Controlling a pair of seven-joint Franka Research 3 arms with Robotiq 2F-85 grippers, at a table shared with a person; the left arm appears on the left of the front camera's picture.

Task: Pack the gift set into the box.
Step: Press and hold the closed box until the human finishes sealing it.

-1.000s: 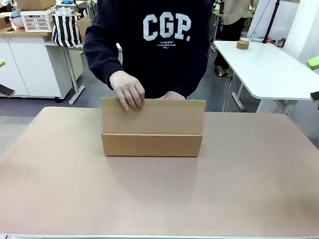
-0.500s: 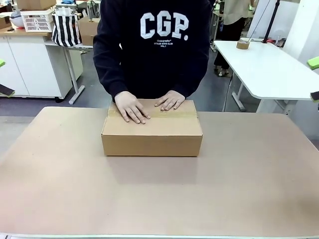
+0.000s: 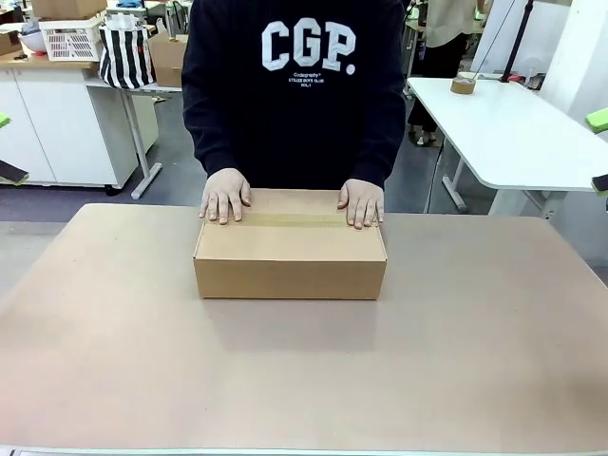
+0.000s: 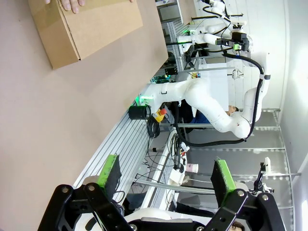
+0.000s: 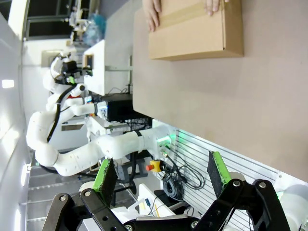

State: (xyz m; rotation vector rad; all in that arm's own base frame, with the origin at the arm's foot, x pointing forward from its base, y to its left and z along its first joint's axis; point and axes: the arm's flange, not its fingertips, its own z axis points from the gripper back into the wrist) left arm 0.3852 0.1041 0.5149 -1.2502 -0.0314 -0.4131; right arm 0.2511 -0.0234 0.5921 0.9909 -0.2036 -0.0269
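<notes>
Front view: hands (image 3: pixel 225 195) press far corners of shut box (image 3: pixel 290 252), table (image 3: pixel 304 370) wide around.

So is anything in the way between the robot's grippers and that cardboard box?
Nothing on the table stands between the box and the left gripper or the right gripper. A person does rest one hand and the other hand on its closed top, at the ends of the tape strip.

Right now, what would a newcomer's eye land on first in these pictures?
The closed brown cardboard box at the table's middle, with a person's hands, one and the other, flat on its taped top. The left gripper and the right gripper both hang open, far from it.
</notes>
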